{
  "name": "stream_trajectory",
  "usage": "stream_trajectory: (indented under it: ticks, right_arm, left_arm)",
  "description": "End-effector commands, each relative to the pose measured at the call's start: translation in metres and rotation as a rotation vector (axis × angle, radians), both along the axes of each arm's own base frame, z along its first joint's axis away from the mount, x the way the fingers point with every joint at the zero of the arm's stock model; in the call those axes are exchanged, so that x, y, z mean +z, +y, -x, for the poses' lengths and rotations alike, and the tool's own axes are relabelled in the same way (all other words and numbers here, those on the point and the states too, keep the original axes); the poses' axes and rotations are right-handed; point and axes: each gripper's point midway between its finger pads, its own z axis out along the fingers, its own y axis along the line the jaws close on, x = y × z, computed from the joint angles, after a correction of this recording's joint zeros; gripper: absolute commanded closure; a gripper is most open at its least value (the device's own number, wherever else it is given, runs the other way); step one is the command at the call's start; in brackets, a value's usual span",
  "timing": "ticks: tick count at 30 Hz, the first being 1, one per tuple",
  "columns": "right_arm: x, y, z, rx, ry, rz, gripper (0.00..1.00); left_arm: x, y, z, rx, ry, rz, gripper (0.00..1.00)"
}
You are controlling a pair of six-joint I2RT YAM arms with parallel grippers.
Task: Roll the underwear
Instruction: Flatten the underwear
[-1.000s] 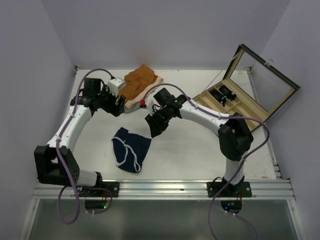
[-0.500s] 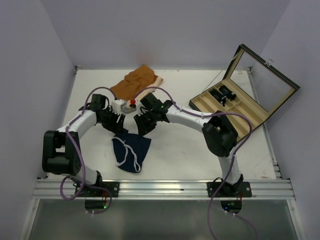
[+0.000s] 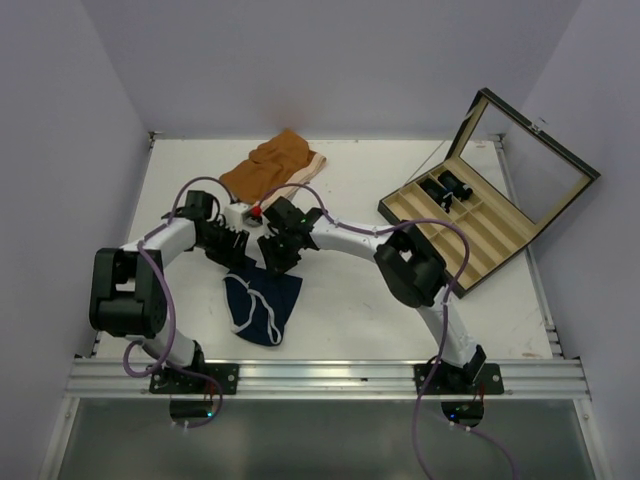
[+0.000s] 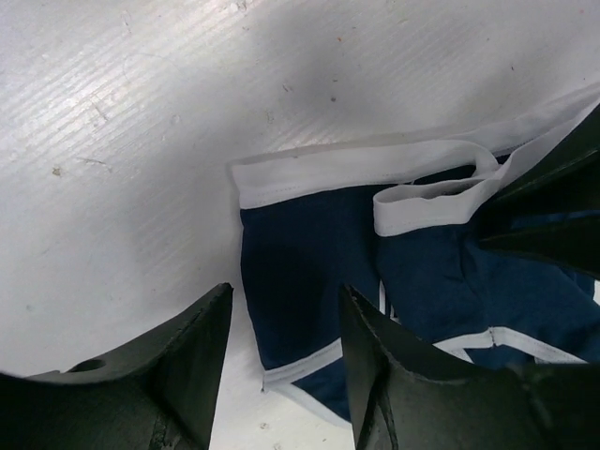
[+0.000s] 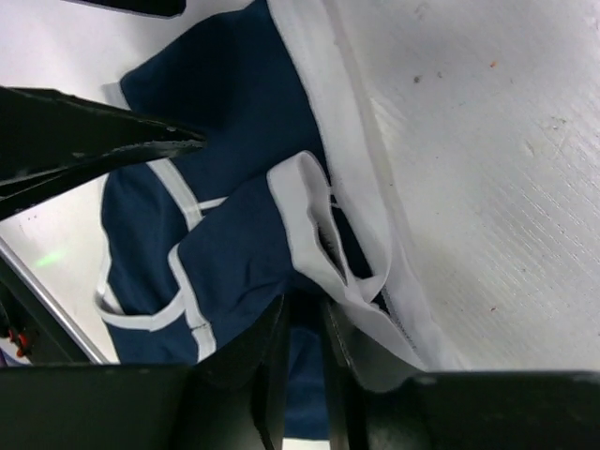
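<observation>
Judging by how the cloth lies, the rolling has not begun: the underwear [image 3: 262,310] is spread loosely on the table [image 3: 360,320], at about 7 o'clock from the table's middle, crumpled but with no turn of a roll anywhere in it. Both arms reach to its 12 o'clock edge and meet there side by side. The left gripper [image 3: 238,257] hangs over the 11 o'clock corner with its jaws clearly apart. Its wrist view shows navy fabric and a strip of the white trim [image 4: 356,164] lying in the gap, with neither finger closed on anything. The right gripper [image 3: 272,263] comes in just beside it, toward 1 o'clock. Its jaws stand close together over a fold of cloth below a loose loop of trim, and navy fabric shows in the narrow slit between them. I cannot tell whether they actually pinch it or only straddle it. The work appears to be at the first grasp, with both claws lining up along one edge. Securing that edge, turning it over toward 6 o'clock and rolling the cloth into a tight bundle are all left to do. The orange shorts [image 3: 275,168] lie well apart at 11 o'clock on the table, and the open wooden box [image 3: 470,215] sits at 2 o'clock. Neither is touched.
</observation>
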Motion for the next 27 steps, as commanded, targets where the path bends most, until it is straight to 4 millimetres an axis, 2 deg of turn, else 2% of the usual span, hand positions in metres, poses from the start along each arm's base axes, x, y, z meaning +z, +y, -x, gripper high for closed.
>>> stream_trajectory:
  ticks: [1, 4, 5, 6, 8, 9, 11, 12, 17, 19, 20, 22, 25, 26, 27]
  right_arm:
    - [0.008, 0.006, -0.007, -0.028, -0.019, -0.007, 0.78]
    - [0.015, -0.001, -0.007, -0.02, -0.024, -0.014, 0.92]
    - [0.024, -0.001, -0.007, -0.017, -0.032, -0.028, 0.98]
    - [0.024, -0.005, -0.005, -0.012, -0.023, -0.03, 1.0]
    - [0.033, -0.011, -0.006, -0.004, -0.023, -0.05, 1.0]
    - [0.042, -0.016, -0.005, -0.004, -0.03, -0.065, 1.0]
    - [0.056, -0.022, -0.004, 0.017, -0.03, -0.109, 1.0]
    - [0.068, -0.027, -0.002, 0.022, -0.043, -0.134, 1.0]
    - [0.096, -0.057, -0.005, 0.061, -0.042, -0.193, 1.0]
    - [0.097, -0.076, -0.004, 0.082, -0.026, -0.184, 1.0]
    - [0.092, -0.087, 0.005, 0.099, 0.018, -0.157, 1.0]
    - [0.091, -0.106, 0.007, 0.139, 0.01, -0.133, 1.0]
    - [0.071, -0.144, 0.024, 0.192, 0.026, -0.044, 1.0]
    - [0.064, -0.161, 0.038, 0.206, 0.056, 0.002, 1.0]
    - [0.057, -0.173, 0.042, 0.215, 0.052, 0.049, 0.96]
  left_arm:
    - [0.004, -0.006, -0.014, -0.028, -0.037, 0.04, 0.48]
    - [0.0, -0.009, -0.015, -0.035, -0.015, 0.055, 0.56]
    - [0.001, -0.011, -0.016, -0.04, -0.015, 0.065, 0.59]
    - [0.0, -0.012, -0.017, -0.037, -0.013, 0.07, 0.65]
    - [0.0, -0.013, -0.021, -0.033, -0.01, 0.075, 0.7]
    - [0.001, -0.013, -0.023, -0.029, -0.016, 0.075, 0.8]
    - [0.005, -0.011, -0.028, -0.018, -0.037, 0.067, 0.9]
    - [0.008, -0.01, -0.031, -0.013, -0.054, 0.064, 1.0]
    - [0.023, -0.005, -0.035, 0.004, -0.113, 0.048, 1.0]
    - [0.027, -0.004, -0.035, 0.007, -0.13, 0.043, 1.0]
    - [0.026, -0.004, -0.032, 0.003, -0.125, 0.04, 1.0]
    - [0.028, -0.003, -0.028, -0.014, -0.135, 0.034, 1.0]
    - [0.028, -0.001, -0.019, -0.042, -0.155, 0.018, 1.0]
    - [0.025, -0.001, -0.012, -0.055, -0.141, 0.019, 1.0]
    - [0.025, -0.001, -0.009, -0.068, -0.142, 0.021, 1.0]
